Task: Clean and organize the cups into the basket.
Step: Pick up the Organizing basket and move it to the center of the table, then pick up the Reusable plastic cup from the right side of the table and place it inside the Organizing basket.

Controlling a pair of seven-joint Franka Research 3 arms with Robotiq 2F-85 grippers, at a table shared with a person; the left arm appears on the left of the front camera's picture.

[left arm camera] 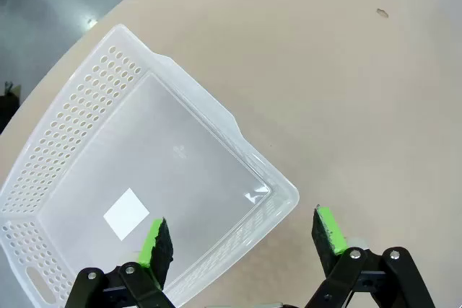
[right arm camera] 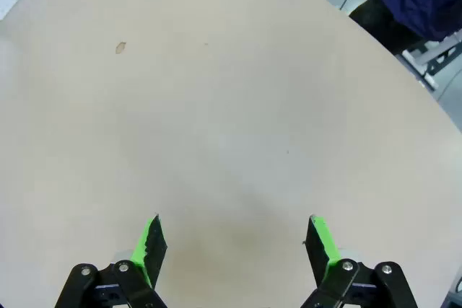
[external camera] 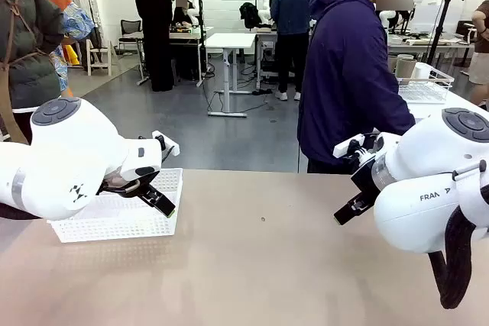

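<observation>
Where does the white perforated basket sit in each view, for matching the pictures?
Front: basket lower left, on the table.
Left wrist: basket across the left half, corner toward the middle.
Right wrist: table, dark speck upper left.
Shared landmark: that dark speck, front centre, left wrist upper right.

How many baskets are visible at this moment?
2. The white perforated basket lies on the table at the robot's left, under the left gripper. A wire-grid basket stands at the far right, beside the person. Others could be hidden behind the arms.
</observation>
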